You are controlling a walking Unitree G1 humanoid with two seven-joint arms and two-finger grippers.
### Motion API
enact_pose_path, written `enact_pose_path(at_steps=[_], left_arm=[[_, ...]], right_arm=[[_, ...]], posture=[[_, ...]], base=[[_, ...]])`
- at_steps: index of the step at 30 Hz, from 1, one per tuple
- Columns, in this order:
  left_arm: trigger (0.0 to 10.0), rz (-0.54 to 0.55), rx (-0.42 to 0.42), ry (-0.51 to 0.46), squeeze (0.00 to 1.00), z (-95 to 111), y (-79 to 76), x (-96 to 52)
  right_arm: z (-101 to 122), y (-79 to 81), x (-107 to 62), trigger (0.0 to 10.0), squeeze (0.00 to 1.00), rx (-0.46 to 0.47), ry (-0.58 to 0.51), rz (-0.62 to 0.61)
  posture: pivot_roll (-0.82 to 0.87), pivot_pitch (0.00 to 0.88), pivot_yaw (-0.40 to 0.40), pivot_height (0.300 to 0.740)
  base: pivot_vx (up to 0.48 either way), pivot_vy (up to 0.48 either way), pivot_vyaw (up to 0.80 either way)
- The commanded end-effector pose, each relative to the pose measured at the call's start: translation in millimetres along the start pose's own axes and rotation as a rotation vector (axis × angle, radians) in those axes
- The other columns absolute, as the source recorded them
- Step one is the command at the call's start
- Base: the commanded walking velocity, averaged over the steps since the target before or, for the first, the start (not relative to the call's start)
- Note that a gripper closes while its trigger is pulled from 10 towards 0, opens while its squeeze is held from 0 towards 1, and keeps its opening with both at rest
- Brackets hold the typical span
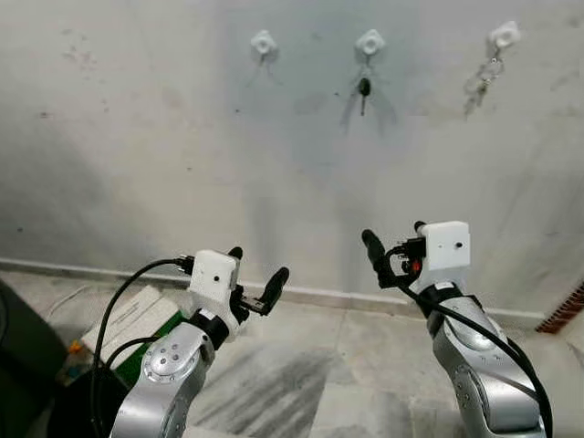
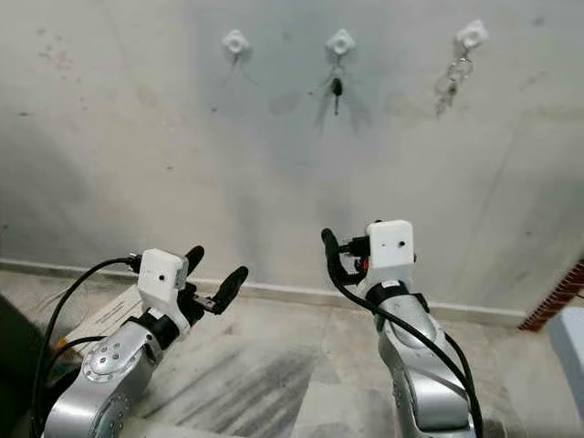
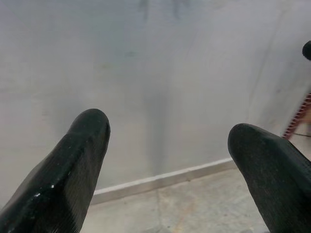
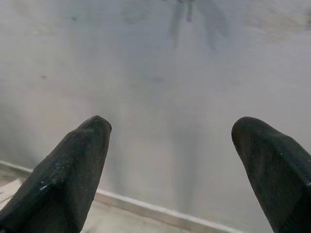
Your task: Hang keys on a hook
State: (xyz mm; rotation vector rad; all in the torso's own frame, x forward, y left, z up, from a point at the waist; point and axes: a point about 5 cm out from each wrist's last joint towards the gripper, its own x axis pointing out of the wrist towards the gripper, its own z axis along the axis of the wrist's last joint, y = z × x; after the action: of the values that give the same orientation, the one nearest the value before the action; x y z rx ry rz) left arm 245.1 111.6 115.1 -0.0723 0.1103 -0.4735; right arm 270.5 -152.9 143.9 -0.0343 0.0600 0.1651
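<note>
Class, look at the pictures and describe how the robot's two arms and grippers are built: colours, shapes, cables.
Both arms are silver metal with rounded joints. Each wrist carries a white boxy block with a small dark hole. The left gripper and right gripper each have two long, rounded black fingers. Black cables loop along both arms; a red spot shows at the right wrist.

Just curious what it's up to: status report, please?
Left gripper and right gripper open, empty, raised before wall. Keys on middle hook, more keys on right hook. Left hook bare.
</note>
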Motion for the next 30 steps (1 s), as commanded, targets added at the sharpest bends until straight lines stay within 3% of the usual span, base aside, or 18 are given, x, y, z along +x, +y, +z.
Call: enact_pose_path(at_steps=[1, 12, 13, 15, 30], left_arm=[[10.0, 0.006, 0.001, -0.001, 0.0, 1.6, 3.2, 0.0], [10.0, -0.025, -0.047, -0.005, 0.0, 1.7, 0.3, 0.5], [10.0, -0.037, -0.096, 0.0, 0.0, 0.7, -1.6, 0.0], [10.0, -0.048, -0.118, 0.002, 0.0, 0.4, -3.0, -0.6], [10.0, -0.043, -0.121, 0.007, 0.0, 0.9, -3.3, 1.2]], right_arm=[[3.5, 1.8, 1.4, 10.0, 0.0, 0.017, -0.008, 0.01], [3.5, -0.7, 1.4, 10.0, 0.0, 0.01, -0.002, 0.008], [3.3, 0.0, 1.2, 10.0, 0.0, 0.007, -0.002, 0.008], [2.9, 0.7, 0.9, 10.0, 0.0, 0.007, 0.0, 0.008], [2.7, 1.1, 0.8, 10.0, 0.0, 0.015, -0.005, 0.008]], posture=[[-0.08, 0.0, 0.091, 0.74], [-0.08, 0.0, 0.09, 0.74], [-0.08, 0.0, 0.091, 0.74], [-0.08, 0.0, 0.091, 0.74], [-0.08, 0.0, 0.091, 0.74]], base=[[0.0, 0.0, -0.79], [0.0, 0.0, -0.79], [0.0, 0.0, -0.79], [0.0, 0.0, -0.79], [0.0, 0.0, -0.73]])
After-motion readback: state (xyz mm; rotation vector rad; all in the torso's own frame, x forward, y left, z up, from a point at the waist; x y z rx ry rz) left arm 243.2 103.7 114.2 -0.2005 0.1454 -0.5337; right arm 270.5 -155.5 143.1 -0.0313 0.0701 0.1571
